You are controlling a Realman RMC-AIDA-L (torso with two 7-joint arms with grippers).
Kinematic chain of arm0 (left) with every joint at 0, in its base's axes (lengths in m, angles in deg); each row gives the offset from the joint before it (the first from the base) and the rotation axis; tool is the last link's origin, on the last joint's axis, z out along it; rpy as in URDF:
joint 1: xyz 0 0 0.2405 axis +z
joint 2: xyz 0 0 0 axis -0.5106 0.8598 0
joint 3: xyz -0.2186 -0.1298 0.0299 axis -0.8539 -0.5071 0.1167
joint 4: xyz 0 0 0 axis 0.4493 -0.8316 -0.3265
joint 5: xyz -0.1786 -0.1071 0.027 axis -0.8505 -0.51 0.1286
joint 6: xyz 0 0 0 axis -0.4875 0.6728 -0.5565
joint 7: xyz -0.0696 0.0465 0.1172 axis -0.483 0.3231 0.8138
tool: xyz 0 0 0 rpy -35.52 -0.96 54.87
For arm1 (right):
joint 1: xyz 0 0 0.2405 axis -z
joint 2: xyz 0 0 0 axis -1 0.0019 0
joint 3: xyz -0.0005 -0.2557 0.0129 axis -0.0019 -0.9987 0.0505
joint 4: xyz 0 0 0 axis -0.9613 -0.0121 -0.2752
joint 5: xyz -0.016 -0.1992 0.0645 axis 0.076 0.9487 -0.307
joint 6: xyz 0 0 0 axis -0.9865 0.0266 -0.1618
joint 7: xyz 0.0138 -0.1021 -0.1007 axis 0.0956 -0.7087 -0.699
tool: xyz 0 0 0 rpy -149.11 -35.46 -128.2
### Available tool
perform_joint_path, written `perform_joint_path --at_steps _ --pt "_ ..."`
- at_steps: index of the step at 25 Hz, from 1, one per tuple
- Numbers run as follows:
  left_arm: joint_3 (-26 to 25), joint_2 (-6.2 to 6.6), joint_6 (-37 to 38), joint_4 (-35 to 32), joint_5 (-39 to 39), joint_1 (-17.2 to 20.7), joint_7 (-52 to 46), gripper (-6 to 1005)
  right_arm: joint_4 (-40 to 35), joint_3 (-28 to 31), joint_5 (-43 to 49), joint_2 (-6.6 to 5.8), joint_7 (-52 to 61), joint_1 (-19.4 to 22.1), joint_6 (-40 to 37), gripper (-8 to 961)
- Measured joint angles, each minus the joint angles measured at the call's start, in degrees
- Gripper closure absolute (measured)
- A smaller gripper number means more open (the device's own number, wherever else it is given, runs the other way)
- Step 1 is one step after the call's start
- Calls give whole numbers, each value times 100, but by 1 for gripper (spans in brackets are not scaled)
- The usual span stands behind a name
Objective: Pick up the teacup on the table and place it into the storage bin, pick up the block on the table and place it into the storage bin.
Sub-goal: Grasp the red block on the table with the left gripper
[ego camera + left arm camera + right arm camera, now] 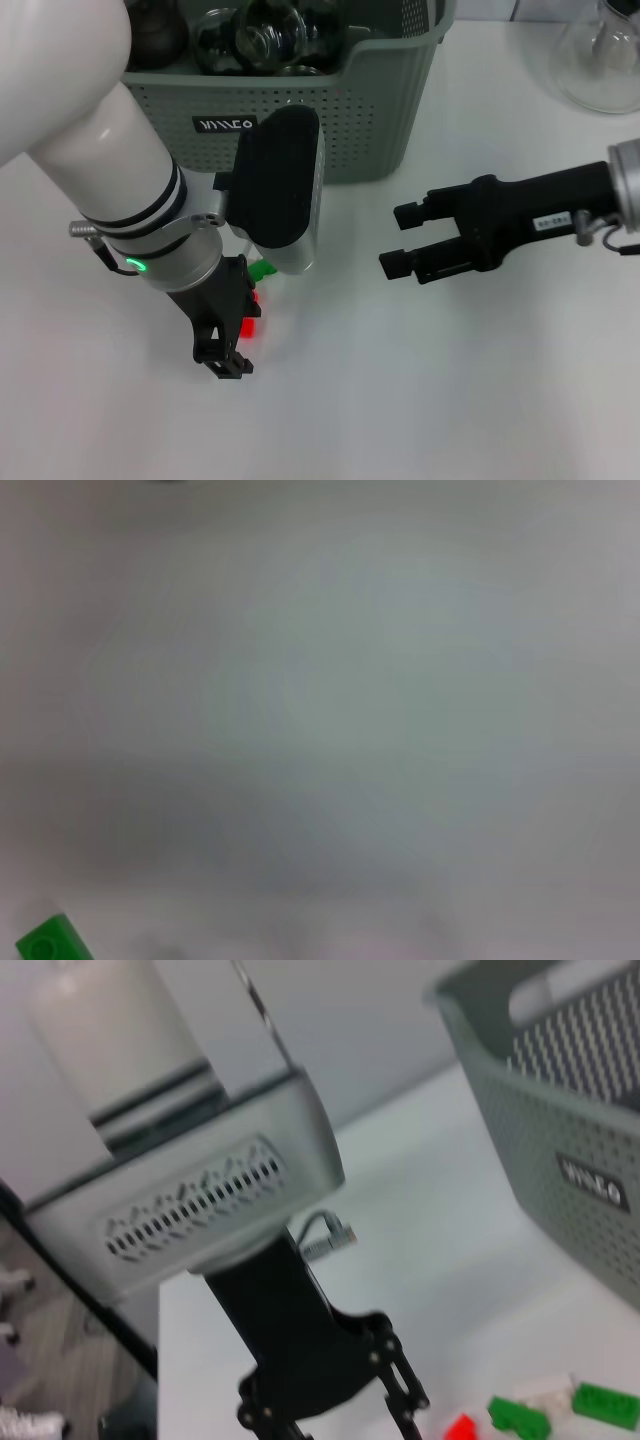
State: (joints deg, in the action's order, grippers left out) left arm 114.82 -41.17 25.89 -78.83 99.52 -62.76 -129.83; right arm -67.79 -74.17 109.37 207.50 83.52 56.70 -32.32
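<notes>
A small red block lies on the white table among green and white pieces, seen in the right wrist view as red block and green piece. My left gripper points down at the table just beside the red block, jaws open and nothing between them; it also shows in the right wrist view as left gripper. The storage bin stands behind, holding clear glass pieces; I cannot tell whether one is the teacup. My right gripper hovers open at mid-right.
A clear glass flask stands at the far right of the table. The left forearm and its wrist camera housing cover part of the bin's front and the blocks. A green block shows in the left wrist view.
</notes>
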Motion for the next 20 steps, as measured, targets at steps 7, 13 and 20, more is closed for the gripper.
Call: perform_joint_path --at_steps 7,13,20 --pt "11 5 -304 191 17 -36 -43 377 9 -262 230 8 225 -256 365 96" --pt "0 19 -362 378 112 -95 -25 377 45 -449 213 12 190 -286 629 97" --pt "13 10 -361 384 150 -80 -3 378 29 -556 213 10 189 -290 716 97"
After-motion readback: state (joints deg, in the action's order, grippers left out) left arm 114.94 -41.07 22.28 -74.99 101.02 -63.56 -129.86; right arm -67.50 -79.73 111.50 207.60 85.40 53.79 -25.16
